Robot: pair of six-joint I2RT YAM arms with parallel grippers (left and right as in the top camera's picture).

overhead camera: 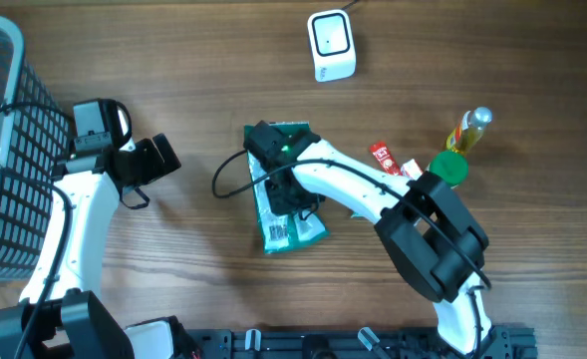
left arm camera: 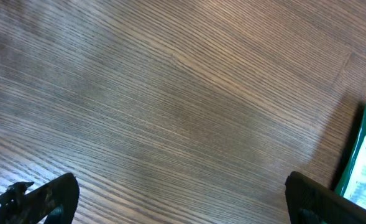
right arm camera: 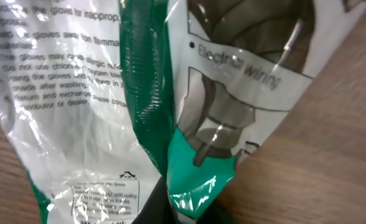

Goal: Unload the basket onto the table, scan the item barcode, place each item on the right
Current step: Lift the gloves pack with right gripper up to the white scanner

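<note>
The item is a green-and-white plastic packet (overhead camera: 295, 229) lying mid-table. In the right wrist view the packet (right arm camera: 77, 81) fills the frame, crinkled, with printed text showing. My right gripper (overhead camera: 289, 191) is down on it, and in its own view the gripper (right arm camera: 170, 208) is shut on a fold of the packet's film. A barcode can be made out in the overhead view. The white scanner (overhead camera: 331, 45) stands at the far edge, apart from both arms. My left gripper (overhead camera: 154, 160) hovers left of the packet, open; between its fingers (left arm camera: 46, 196) lies bare wood, with the packet's edge (left arm camera: 364, 158) at far right.
A grey wire basket (overhead camera: 4, 150) stands at the left edge. To the right of the packet are a red sachet (overhead camera: 385, 158), a green-lidded round thing (overhead camera: 449, 168) and a yellow bottle (overhead camera: 469, 130). A black cable (overhead camera: 228, 175) loops beside the packet.
</note>
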